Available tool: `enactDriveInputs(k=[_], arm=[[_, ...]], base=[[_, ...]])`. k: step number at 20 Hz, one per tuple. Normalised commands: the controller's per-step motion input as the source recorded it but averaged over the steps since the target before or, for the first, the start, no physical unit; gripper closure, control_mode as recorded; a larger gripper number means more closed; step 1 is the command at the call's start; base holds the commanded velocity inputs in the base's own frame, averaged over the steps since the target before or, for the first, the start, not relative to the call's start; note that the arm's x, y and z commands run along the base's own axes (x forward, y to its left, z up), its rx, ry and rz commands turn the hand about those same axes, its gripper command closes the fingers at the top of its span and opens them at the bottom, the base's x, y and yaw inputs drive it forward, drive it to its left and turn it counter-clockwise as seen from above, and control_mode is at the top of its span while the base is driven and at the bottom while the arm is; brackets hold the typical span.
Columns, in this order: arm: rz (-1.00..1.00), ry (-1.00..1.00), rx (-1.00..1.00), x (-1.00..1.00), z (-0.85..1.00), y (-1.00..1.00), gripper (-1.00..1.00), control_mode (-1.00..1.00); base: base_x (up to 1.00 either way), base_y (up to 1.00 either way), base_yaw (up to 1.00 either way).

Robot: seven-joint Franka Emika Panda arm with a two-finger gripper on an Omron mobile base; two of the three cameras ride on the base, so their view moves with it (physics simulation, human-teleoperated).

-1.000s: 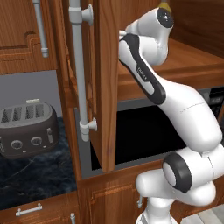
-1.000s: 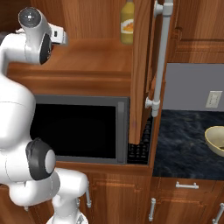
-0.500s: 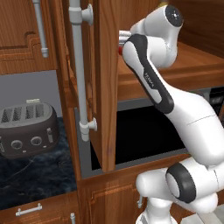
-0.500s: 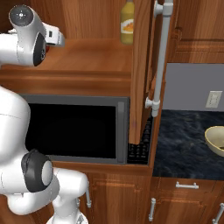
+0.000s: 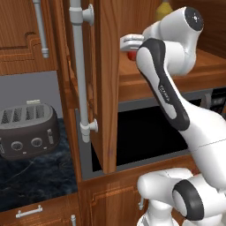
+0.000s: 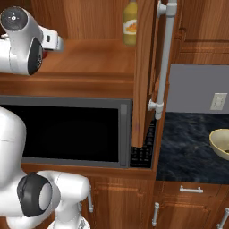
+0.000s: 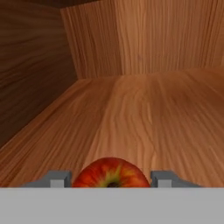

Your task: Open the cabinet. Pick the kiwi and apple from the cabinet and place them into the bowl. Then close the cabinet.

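1. The apple (image 7: 111, 173) sat between my gripper's (image 7: 111, 178) two fingertips (image 7: 59, 178), low in the hand view, above the cabinet's (image 7: 144, 113) wooden shelf floor.
2. The jaws were clamped on the apple.
3. From the left base view, a bit of red showed behind the arm.
4. The yellow bottle (image 6: 130, 22) stood far back on the shelf.
5. The cabinet door (image 6: 144, 67) stood open.
6. The bowl (image 6: 221, 143) rested on the dark counter (image 6: 188, 147) to the right.
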Motion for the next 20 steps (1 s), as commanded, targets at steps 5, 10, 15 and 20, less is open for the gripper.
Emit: enactDriveInputs(k=[5, 10, 15, 20], arm=[[0.0, 0.0, -0.01, -0.56, 0.0, -0.15, 1.0, -1.0], [0.0, 0.0, -0.03, -0.61, 0.0, -0.14, 1.0, -1.0], [0.0, 0.0, -0.03, -0.69, 0.0, -0.24, 1.0, -1.0], [0.0, 0.0, -0.02, -0.75, 0.0, -0.33, 1.0, -1.0]], base=[[0.0, 0.0, 0.0], [0.0, 0.0, 0.0], [0.0, 0.0, 0.0], [0.0, 0.0, 0.0]])
